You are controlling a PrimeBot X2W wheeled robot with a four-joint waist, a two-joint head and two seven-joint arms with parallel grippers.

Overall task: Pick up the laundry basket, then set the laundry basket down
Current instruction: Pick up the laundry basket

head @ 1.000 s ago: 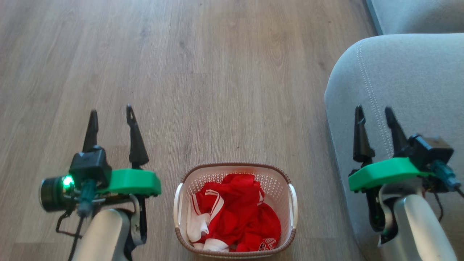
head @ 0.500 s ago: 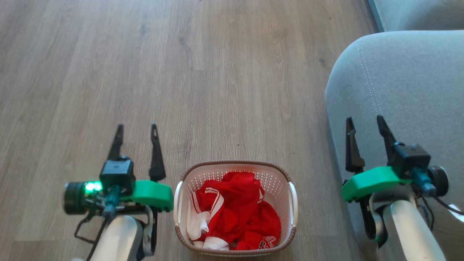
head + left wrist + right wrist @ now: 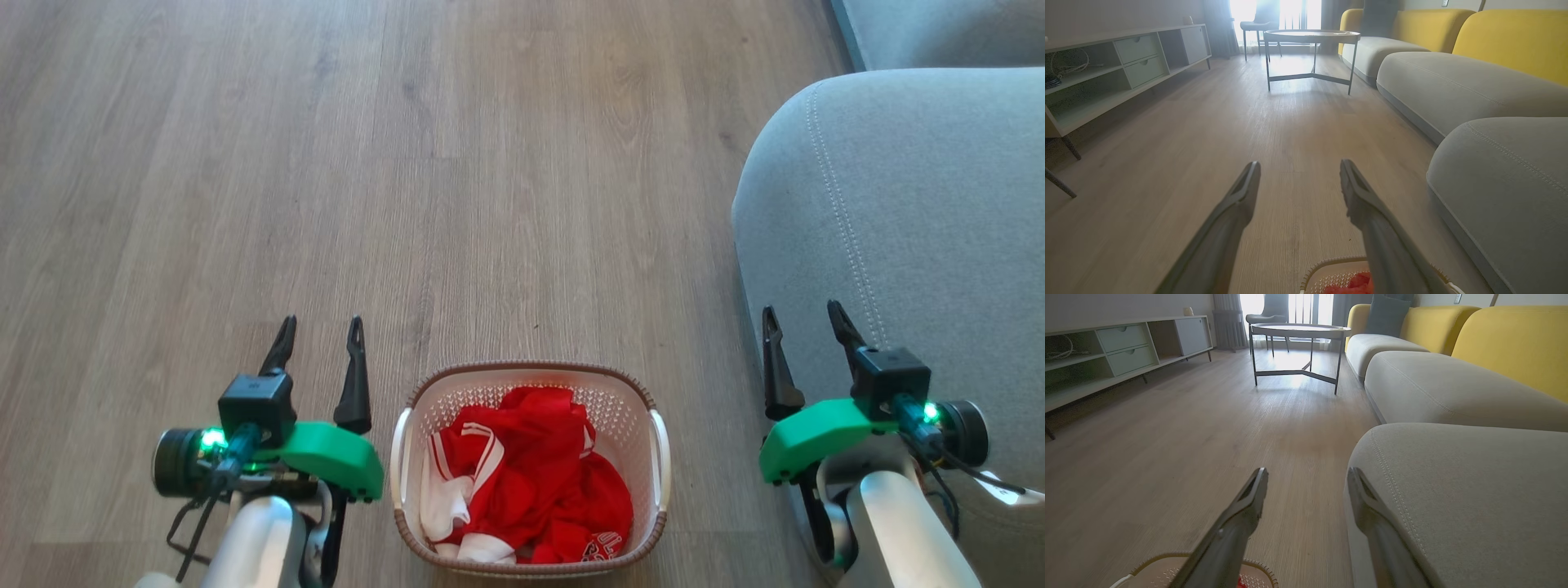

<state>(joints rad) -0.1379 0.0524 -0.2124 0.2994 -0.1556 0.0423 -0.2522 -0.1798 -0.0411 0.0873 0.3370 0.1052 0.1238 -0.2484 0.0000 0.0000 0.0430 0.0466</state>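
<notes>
Laundry basket point(image 3: 531, 368) stands beside the grey sofa seat point(image 3: 898, 204). Judged light, rigid plastic with soft contents; grip at the white side handles point(image 3: 660, 461). Left gripper point(image 3: 322, 327), right gripper point(image 3: 801, 310): jaws wide, empty.
</notes>
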